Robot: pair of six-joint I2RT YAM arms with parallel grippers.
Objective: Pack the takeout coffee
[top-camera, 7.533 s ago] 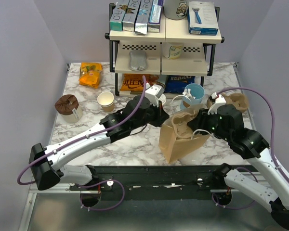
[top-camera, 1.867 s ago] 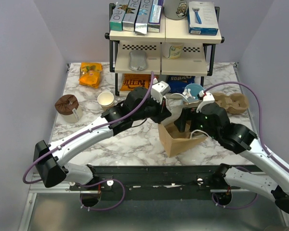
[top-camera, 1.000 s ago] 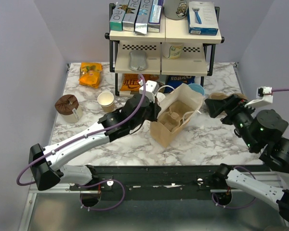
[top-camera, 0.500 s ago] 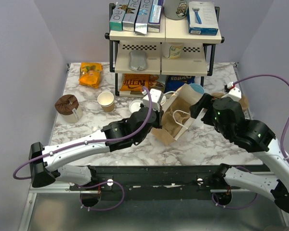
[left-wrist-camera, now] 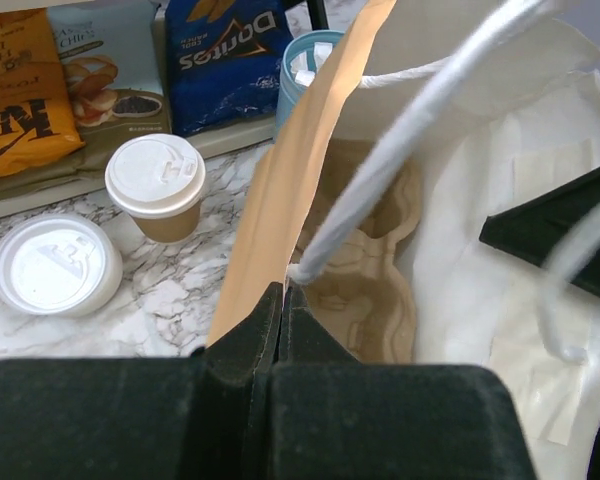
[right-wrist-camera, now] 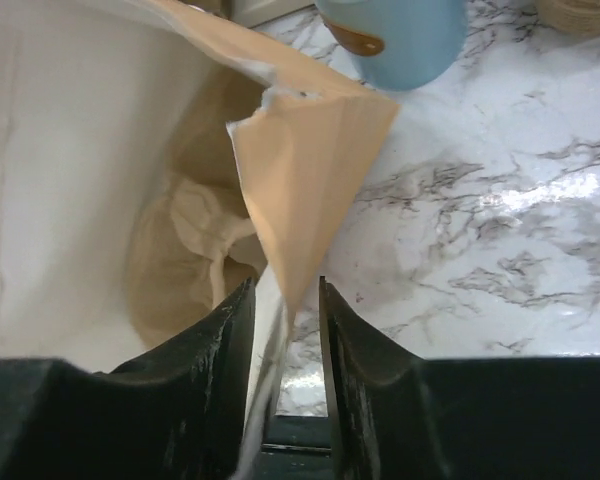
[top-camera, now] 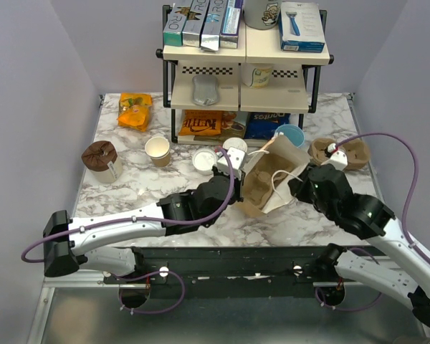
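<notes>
The takeout coffee [left-wrist-camera: 155,185] is a squat tan paper cup under a round white lid. It stands on the worktop [left-wrist-camera: 180,290] beside the paper bag [left-wrist-camera: 270,190] (outside it), in front of a blue packet [left-wrist-camera: 225,50] marked "Doritos". The cups include the coffee, one lidless tan cup [top-camera: 158,149] and one light-blue cup [top-camera: 290,134]. The jaws of the left gripper [left-wrist-camera: 283,300] are pinched together on the bag's rim. Those of the right gripper [right-wrist-camera: 280,300] stand apart astride the opposite rim.

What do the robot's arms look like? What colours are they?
The left arm and right arm are smooth white tubes with chunky black joints. A purple cable loops along each. The left gripper and right gripper each have two flat black fingers.
</notes>
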